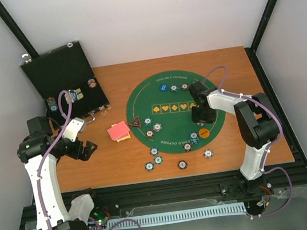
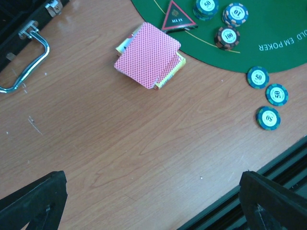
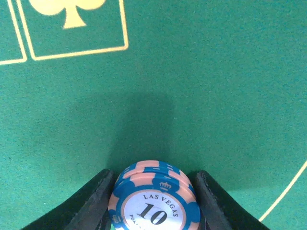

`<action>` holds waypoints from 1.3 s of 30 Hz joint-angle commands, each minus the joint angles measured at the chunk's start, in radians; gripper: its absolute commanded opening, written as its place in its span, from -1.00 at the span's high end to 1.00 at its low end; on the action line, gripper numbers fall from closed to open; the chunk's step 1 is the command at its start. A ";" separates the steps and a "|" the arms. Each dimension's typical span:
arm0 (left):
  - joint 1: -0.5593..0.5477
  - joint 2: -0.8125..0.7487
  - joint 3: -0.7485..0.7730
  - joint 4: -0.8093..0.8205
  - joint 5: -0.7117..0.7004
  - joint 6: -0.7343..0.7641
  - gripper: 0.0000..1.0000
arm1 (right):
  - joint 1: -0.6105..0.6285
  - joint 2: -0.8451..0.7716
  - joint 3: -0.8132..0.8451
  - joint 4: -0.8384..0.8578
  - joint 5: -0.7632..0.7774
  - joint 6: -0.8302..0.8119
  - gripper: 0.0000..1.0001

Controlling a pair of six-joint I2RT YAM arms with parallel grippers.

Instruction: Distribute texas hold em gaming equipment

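10 chip (image 3: 152, 207) in right tool (image 3: 153, 176) — green felt mat (image 3: 192, 96), wooden table (image 1: 108, 159), white walls (image 1: 145, 18).

1. The blue-and-pink striped-edge poker chip marked 10 (image 3: 152, 199) and the black fingers (image 3: 93, 201) flanking it are cut off by the right wrist view's bottom edge.
2. Red-backed playing cards (image 2: 148, 55) hide most of a yellow-edged thing (image 2: 169, 76) beneath, unidentifiable.
3. The black hinged case (image 2: 14, 19) runs off the left wrist view's corner.
4. From above, small chips (image 1: 53, 103) inside it are unreadable.
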 commanded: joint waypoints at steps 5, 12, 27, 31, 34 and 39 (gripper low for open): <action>0.003 0.043 -0.011 -0.056 0.014 0.132 -1.00 | -0.012 0.036 0.016 0.030 0.002 -0.021 0.16; 0.002 0.100 0.002 -0.062 0.032 0.167 -1.00 | -0.012 -0.020 0.005 -0.010 0.025 -0.021 -0.29; -0.186 0.283 0.004 0.079 -0.016 0.217 -1.00 | 0.176 -0.221 0.180 -0.088 0.035 0.086 -0.58; -0.240 0.366 0.009 0.166 -0.047 0.218 -1.00 | 0.245 -0.150 0.237 0.058 -0.179 0.092 -0.70; -0.281 0.412 0.001 0.241 -0.094 0.221 -1.00 | 0.297 -0.045 0.349 0.079 -0.252 0.079 -0.77; -0.301 0.515 0.011 0.324 -0.100 0.216 -1.00 | 0.351 0.117 0.499 0.064 -0.253 0.100 -0.21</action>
